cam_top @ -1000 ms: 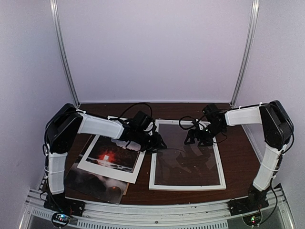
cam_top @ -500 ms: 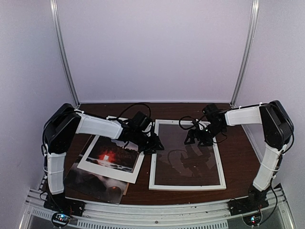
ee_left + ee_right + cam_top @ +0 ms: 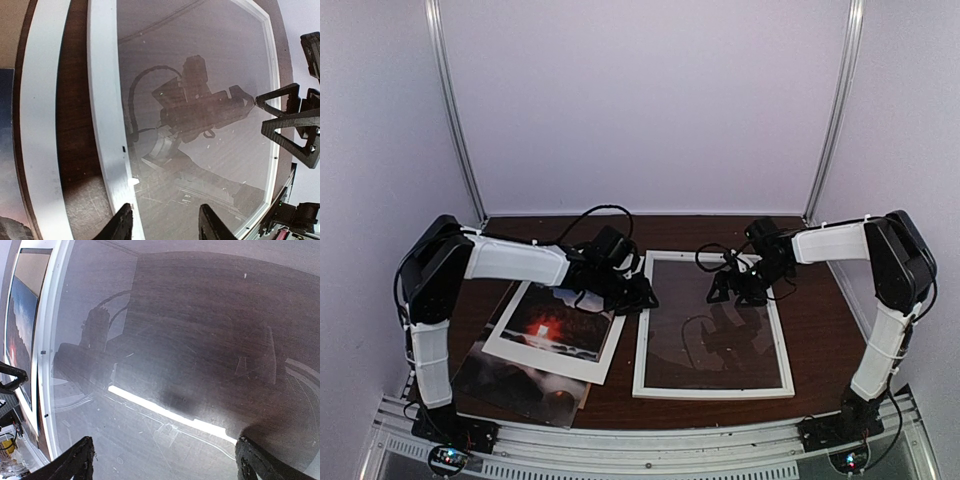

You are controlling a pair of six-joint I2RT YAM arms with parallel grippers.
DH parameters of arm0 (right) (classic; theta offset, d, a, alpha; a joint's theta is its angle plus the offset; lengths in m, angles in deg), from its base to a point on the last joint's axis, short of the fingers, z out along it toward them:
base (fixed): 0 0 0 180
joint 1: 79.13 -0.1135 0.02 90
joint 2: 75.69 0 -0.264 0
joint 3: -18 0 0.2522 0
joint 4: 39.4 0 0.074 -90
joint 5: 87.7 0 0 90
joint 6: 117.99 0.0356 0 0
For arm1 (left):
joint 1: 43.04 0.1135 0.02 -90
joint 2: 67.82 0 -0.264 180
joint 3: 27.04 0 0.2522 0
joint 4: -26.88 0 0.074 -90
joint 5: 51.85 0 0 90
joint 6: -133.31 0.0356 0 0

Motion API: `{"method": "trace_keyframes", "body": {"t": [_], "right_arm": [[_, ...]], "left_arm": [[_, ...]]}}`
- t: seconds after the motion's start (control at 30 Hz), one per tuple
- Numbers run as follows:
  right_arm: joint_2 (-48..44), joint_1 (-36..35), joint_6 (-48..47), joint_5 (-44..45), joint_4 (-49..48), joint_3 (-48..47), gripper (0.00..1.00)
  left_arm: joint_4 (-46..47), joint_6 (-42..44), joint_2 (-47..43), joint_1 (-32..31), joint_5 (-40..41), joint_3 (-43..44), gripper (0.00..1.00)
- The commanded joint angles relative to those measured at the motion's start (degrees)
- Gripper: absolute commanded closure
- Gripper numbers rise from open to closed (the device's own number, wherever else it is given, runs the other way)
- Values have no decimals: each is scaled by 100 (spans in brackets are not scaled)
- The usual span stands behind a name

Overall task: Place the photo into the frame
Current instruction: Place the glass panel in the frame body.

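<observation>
- Two pincers hang over the frame (image 3: 105, 100), and neither grips anything.
- Left gripper (image 3: 165, 227): jaws roughly halfway apart with nothing between them. In its wrist view one fingertip (image 3: 121, 224) sits over the frame's white left rail, the other over the glass (image 3: 200, 75).
- From above, this gripper is at the far end of that left rail, and the left arm (image 3: 515, 262) is stretched across from the left side.
- Right gripper (image 3: 165, 462): jaws spread wide and empty, poised above the glass near the frame's far edge. Whether it touches the pane cannot be told.
- Both arms are reflected in the glass, and dark wood shows through it.
- Lying flat on the brown table (image 3: 820, 330), the frame is right of centre, its long sides running away from the arm bases.
- Left of the frame and outside it, the photo (image 3: 545, 328) lies skewed on the table. Its red sun shows through the window of a white card mat (image 3: 540, 358) lying on top, and its dark near part sticks out from under the mat.
- Between the mat's right corner and the frame's left rail there is a narrow strip of table.
</observation>
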Motion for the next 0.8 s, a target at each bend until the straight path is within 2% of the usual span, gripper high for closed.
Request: {"method": "trace_keyframes", "body": {"t": [0.0,0.4,0.77], "right_arm": [[79,-28,-71,64,51,-18,2],[-266,-36,-115,13,276,-183,2],[-827,-24,-156,304,654,-259,2]], "left_arm": [[-221,366,-195,18,351,64,55],[-1212,1542,132,68,1127,899,55],[-1590,1937,695,49,1347,1483,55]]}}
